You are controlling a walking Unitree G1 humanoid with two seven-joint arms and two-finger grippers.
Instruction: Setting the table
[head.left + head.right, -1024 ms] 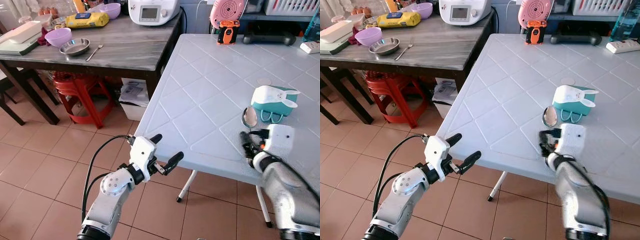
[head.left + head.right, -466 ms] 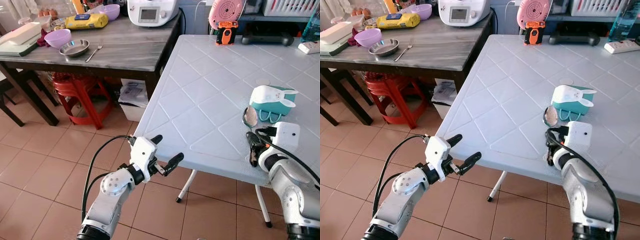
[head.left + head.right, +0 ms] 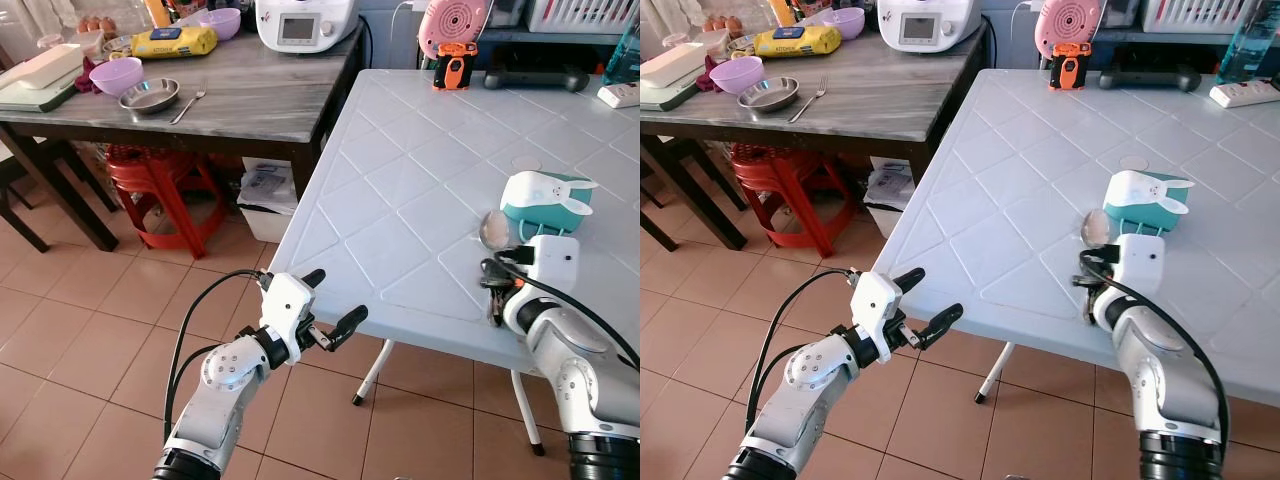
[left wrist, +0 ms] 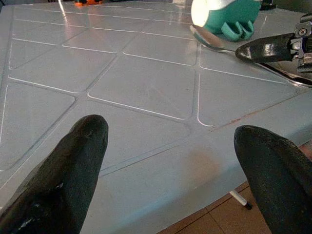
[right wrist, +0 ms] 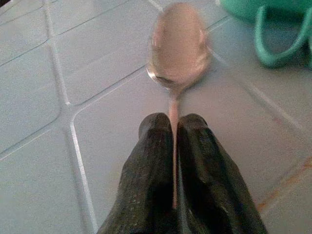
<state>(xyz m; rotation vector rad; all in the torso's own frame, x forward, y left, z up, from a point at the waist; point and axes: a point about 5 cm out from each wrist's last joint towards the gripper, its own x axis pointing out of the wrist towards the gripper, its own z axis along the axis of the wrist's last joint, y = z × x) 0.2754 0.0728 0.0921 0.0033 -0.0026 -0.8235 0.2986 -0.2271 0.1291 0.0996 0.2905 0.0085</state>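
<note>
Right gripper (image 5: 173, 146) has its fingers pressed together on the handle of a metal spoon (image 5: 178, 46), pinching it low over the white plastic table (image 3: 400, 190) near the table's front edge. The spoon bowl sticks out just ahead of the fingertips, pointing away from the robot, and sits just beside the teal and white rabbit-shaped holder (image 3: 545, 195), which is slightly beyond and to the right of that gripper. Can't tell whether the spoon bowl touches the tabletop or the holder. Left gripper (image 3: 330, 305) is at the table's front-left corner, its fingertips over the tabletop's edge, fingers spread wide with nothing between them; from its wrist view the tabletop lies straight ahead and the right gripper with the spoon is across from it. Well beyond the left gripper, to its left, a dark wooden table (image 3: 250, 95) carries a purple bowl (image 3: 115, 73), a steel dish (image 3: 150, 94), a fork (image 3: 190, 102) and a white appliance (image 3: 305, 20). A red stool (image 3: 160, 180) stands under that table. At the white table's far end sit a pink round device (image 3: 452, 22) and an orange and black gadget (image 3: 452, 65).
</note>
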